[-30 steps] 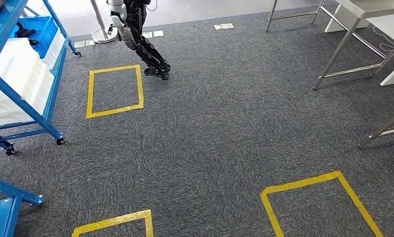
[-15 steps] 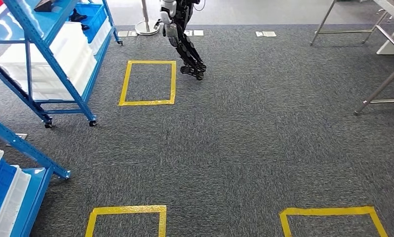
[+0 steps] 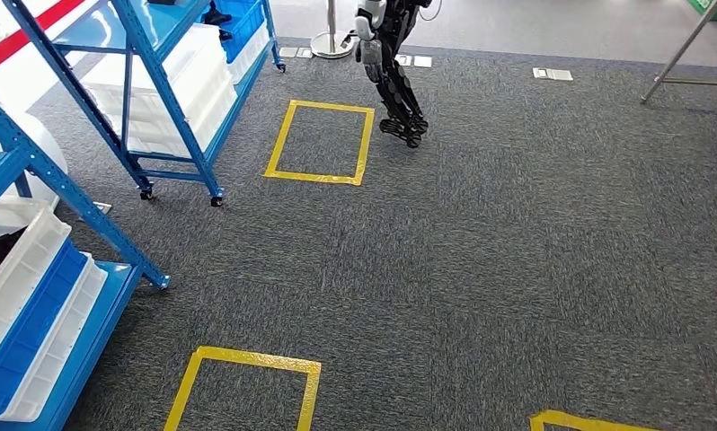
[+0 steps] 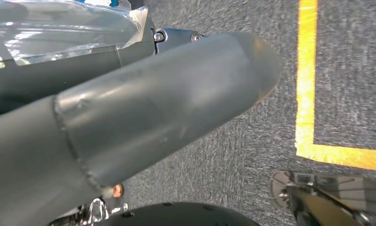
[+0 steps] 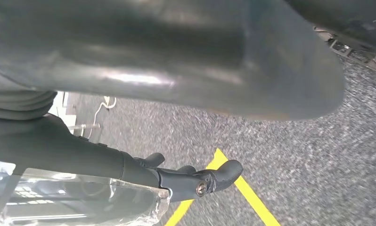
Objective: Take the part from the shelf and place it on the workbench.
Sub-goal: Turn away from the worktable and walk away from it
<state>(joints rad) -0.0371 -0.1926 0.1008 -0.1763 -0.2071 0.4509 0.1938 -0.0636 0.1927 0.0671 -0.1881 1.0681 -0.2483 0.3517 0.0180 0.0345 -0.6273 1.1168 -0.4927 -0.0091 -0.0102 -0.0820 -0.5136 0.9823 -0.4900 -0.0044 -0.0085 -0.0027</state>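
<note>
Two blue shelf racks stand at the left in the head view: a far rack (image 3: 162,99) with white bins and a blue bin, and a near rack (image 3: 40,296) with white and blue bins. Something dark lies in the far rack's blue bin (image 3: 216,14); I cannot tell if it is the part. My left hand (image 4: 143,108) hangs over the carpet, thick thumb out, holding nothing I can see. My right hand (image 5: 176,176) also hangs low, its dark fingers (image 5: 209,181) loosely extended and empty. A steel workbench leg (image 3: 687,40) shows at the far right.
Another robot's dark legs (image 3: 398,85) stand on the grey carpet near a yellow taped rectangle (image 3: 322,142). More yellow tape marks lie near me (image 3: 247,382) and at the lower right (image 3: 588,422). A round stand base (image 3: 331,43) sits beyond.
The camera has turned left: the whole scene slid right, the blue racks came further into view and the workbench legs slipped toward the right edge.
</note>
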